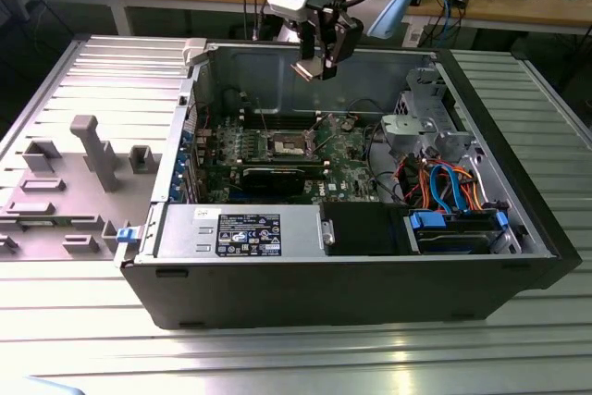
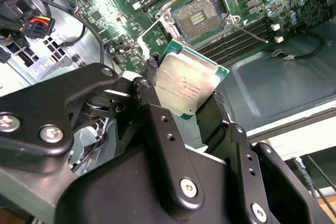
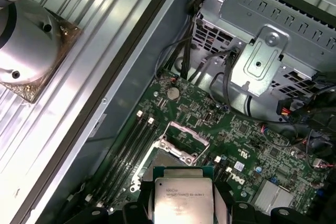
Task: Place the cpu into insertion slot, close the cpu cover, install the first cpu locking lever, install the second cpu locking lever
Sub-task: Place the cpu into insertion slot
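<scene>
step: 1 of 4, placing the cpu; going by the bare socket, I'd say the other 3 aren't started
end effector: clenched on the cpu by 2 opposite edges, metal top facing both wrist views
cpu spot: in the air, well above the insertion slot, not seated
insertion slot: open, pins showing in the second wrist view
next move needs: imo chip level, squared up over the insertion slot, soft set-down, since those pins probably bend easily

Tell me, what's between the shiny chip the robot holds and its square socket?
Nothing, just air: in the exterior view the cpu hangs in the gripper above the insertion slot.
</scene>
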{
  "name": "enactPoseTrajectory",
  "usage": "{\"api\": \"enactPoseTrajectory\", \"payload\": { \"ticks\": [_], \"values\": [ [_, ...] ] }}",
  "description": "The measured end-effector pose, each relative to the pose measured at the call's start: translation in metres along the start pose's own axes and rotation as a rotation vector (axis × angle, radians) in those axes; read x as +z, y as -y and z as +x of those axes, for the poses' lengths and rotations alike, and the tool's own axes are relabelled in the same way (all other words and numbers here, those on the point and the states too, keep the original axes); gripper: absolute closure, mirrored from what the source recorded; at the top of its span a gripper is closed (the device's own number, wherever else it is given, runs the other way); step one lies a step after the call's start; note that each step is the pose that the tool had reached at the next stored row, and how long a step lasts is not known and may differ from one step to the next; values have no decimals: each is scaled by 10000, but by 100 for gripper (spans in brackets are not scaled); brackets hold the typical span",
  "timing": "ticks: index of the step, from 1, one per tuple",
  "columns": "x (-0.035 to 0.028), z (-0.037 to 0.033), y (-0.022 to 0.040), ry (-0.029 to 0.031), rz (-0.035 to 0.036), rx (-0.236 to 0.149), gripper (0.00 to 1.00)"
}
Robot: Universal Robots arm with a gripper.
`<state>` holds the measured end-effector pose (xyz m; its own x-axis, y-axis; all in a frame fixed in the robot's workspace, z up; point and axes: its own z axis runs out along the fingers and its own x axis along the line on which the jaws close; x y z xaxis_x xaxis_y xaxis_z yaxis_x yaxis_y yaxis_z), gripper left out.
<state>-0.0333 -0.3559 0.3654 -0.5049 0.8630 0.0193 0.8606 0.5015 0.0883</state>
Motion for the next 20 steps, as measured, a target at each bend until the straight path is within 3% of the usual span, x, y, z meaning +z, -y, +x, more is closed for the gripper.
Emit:
{"api": "enactPoseTrajectory", "payload": {
  "ticks": [8, 20],
  "values": [
    [0, 0, 0, 38, -8, 429, 45],
    [0, 0, 0, 43, -10, 486, 45]
  ]
}}
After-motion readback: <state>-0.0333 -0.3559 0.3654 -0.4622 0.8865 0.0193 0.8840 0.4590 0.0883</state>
